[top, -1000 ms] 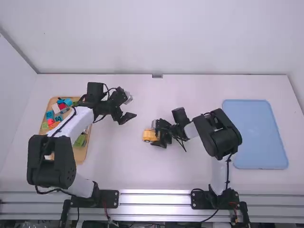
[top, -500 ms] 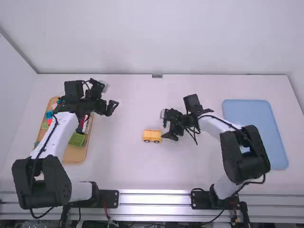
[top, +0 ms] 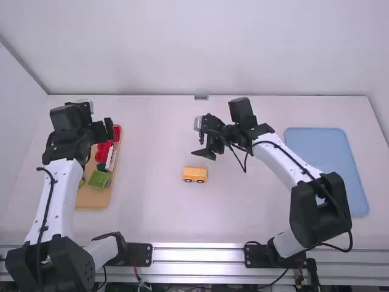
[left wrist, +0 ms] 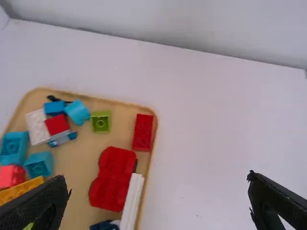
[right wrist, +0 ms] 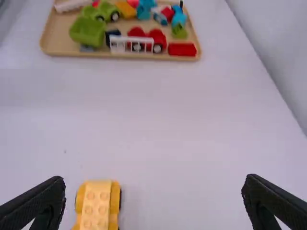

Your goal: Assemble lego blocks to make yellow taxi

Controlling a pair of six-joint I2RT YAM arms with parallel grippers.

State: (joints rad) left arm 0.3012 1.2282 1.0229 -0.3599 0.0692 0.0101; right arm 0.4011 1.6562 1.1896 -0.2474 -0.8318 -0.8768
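Yellow car [top: 195, 174] lies crosswise on the worktop [top: 146, 207]; right claw [right wrist: 155, 178], empty and wide open, is nearer, just beyond it; left claw [left wrist: 157, 177], equally spread and empty, well left.

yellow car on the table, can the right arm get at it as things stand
Probably yes: the right gripper is open and close by, and nothing seems to stand between it and the yellow car.
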